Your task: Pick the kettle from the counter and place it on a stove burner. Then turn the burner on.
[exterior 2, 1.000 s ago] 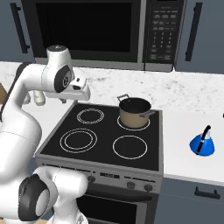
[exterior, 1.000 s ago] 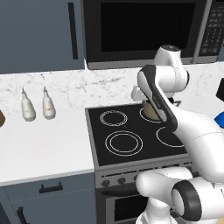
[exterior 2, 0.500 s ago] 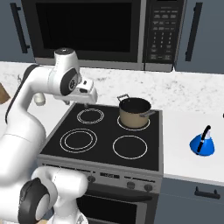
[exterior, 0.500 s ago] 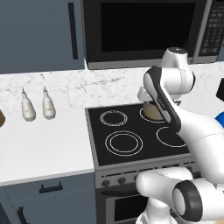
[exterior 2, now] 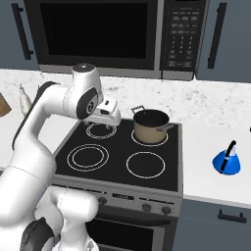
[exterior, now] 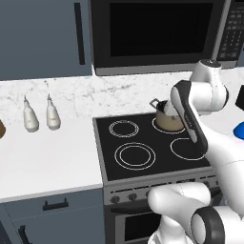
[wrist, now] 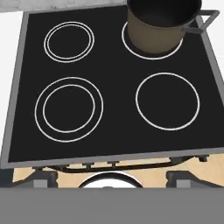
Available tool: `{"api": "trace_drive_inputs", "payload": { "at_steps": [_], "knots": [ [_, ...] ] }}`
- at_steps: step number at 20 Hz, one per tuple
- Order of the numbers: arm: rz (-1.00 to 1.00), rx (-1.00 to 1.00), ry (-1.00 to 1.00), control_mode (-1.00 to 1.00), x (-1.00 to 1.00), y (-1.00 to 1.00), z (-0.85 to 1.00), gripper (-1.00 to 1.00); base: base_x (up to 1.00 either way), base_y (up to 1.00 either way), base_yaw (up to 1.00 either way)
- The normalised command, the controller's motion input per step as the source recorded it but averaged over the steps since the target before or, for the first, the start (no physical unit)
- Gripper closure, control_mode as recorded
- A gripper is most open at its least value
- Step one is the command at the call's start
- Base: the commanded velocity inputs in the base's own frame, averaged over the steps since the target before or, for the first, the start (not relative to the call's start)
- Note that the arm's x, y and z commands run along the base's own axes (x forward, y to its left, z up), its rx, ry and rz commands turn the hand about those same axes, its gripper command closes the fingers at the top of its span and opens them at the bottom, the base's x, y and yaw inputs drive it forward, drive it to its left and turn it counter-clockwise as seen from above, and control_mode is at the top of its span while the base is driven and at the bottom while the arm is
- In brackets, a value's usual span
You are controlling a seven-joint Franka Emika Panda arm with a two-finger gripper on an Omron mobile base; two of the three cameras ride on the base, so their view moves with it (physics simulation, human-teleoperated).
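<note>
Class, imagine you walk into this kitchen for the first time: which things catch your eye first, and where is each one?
The white robot arm stands out first, bent over the black cooktop with its gripper above the front edge. Next comes the tan pot on the rear right ring, below the microwave. Last, the bright blue kettle sits alone on the white counter to the cooktop's right.

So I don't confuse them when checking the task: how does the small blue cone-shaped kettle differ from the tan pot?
The small blue cone-shaped kettle tapers to a narrow top; the tan pot is a wide open cylinder. The kettle has one black arched handle; the pot has two grey side handles. The kettle stands on the white counter, the pot on the black cooktop. Both stand upright.
</note>
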Motion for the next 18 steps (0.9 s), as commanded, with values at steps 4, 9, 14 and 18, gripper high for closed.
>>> {"api": "trace_drive_inputs", "payload": {
  "at_steps": [4,9,14,18],
  "knots": [
    [-0.09,0.00,-0.27,-1.00,-0.28,-0.52,-0.39,-1.00,0.00,0.00,0.00],
    [-0.09,0.00,-0.26,-1.00,-0.03,-0.61,-0.18,-1.00,0.00,0.00,0.00],
    [-0.12,0.00,-0.03,-1.00,0.00,-0.58,0.00,-1.00,0.00,0.00,0.00],
    [-0.14,0.00,0.00,-1.00,0.02,-0.50,0.00,-1.00,0.00,0.00,0.00]
  ]
}}
